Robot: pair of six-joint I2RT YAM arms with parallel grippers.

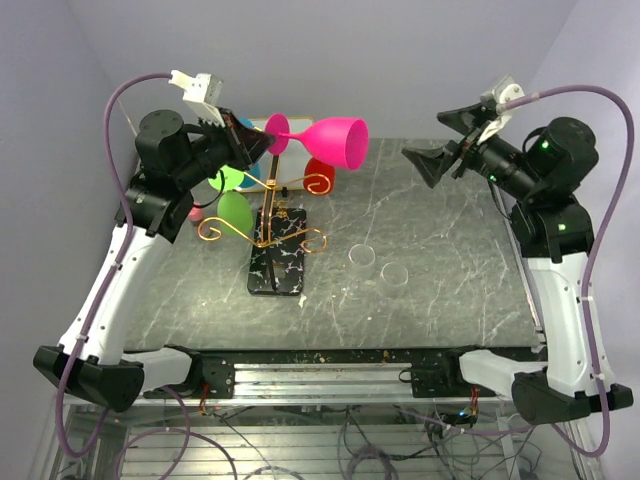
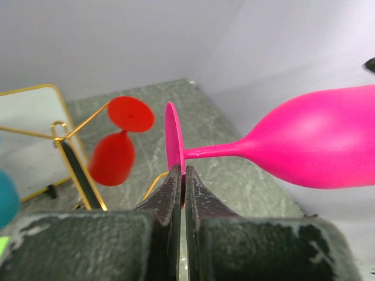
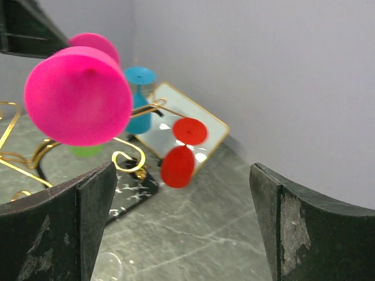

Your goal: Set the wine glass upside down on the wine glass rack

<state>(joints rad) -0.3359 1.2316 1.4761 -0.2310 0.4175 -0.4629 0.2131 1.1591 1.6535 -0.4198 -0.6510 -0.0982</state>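
Wine glass [image 1: 340,142], bright pink, lies on its side in the air above the wine glass rack [image 1: 277,262], its stem about level and its bowl pointing toward the robot's right. The left claw [image 1: 262,140] is pinched narrow on the rim of the glass's round foot; in the left wrist view its two fingers [image 2: 170,196] meet on the lower edge of that disc. The glass touches neither the rack nor the table [image 1: 450,260].

The right claw [image 1: 438,140] is spread wide and grips nothing. It hangs well apart from the pink bowl, facing its mouth.

The rack stands on its black veined base left of the table's middle, gold scroll arms curling out from the post. A red glass [image 3: 179,164] hangs upside down from one arm, a blue glass [image 3: 139,93] from another, and a green glass [image 1: 233,210] on the left side. A white tray [image 3: 211,126] with a gold rim stands behind the rack against the wall. Two small clear round items [image 1: 362,256] lie on the table to the rack's right.
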